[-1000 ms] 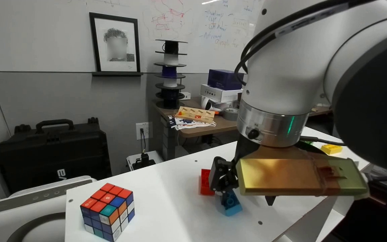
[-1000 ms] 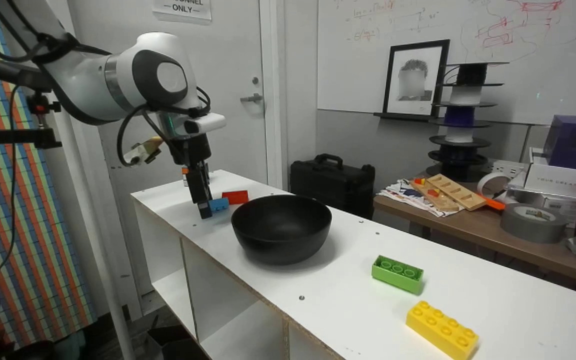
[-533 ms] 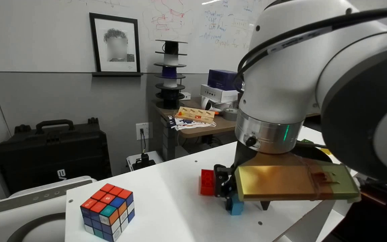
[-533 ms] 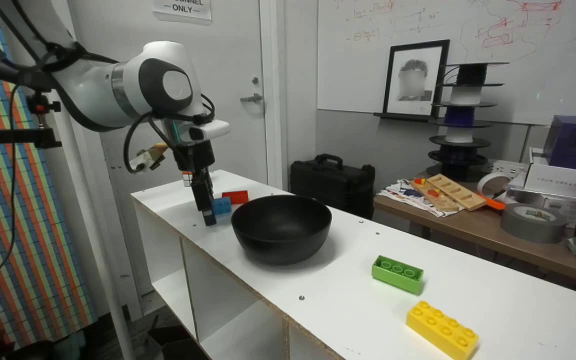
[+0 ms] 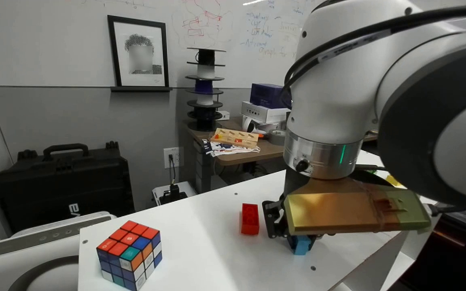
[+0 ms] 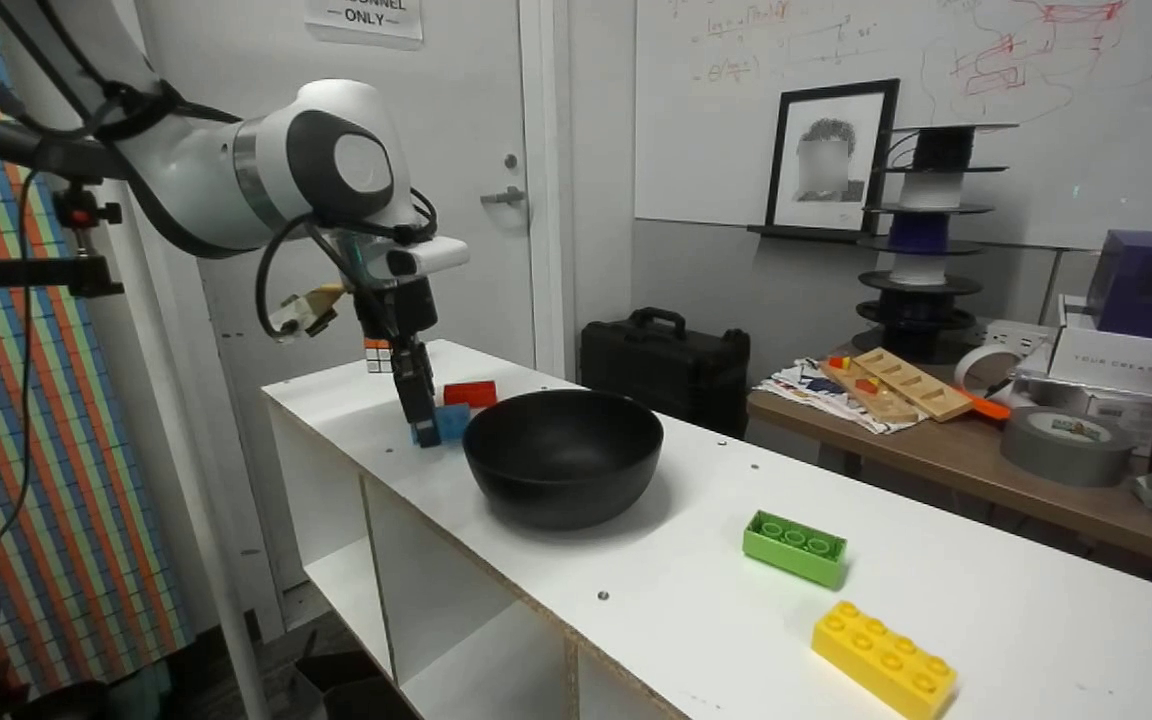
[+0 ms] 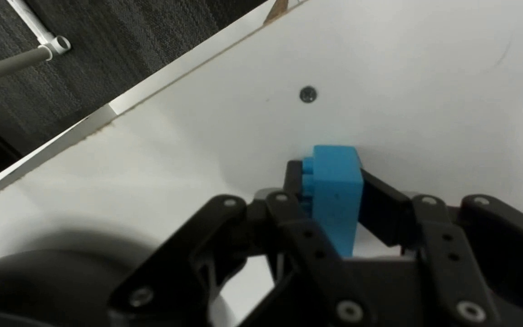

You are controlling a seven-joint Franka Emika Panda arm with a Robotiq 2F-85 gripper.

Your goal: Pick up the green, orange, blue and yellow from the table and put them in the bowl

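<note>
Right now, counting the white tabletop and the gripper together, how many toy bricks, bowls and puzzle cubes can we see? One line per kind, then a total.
Toy bricks: 4 (red brick, blue brick, green brick, yellow brick)
Black bowl: 1
Puzzle cube: 1
Total: 6

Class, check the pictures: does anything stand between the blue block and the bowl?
No separate object visibly does. The gripper is closed on the blue block, and only the wall of the black bowl needs clearing, probably by lifting. The red-orange block lies off to one side.

Sign [image 6: 364, 18] — "ONLY"; box [image 6: 1136, 352] — "YOUR".
</note>
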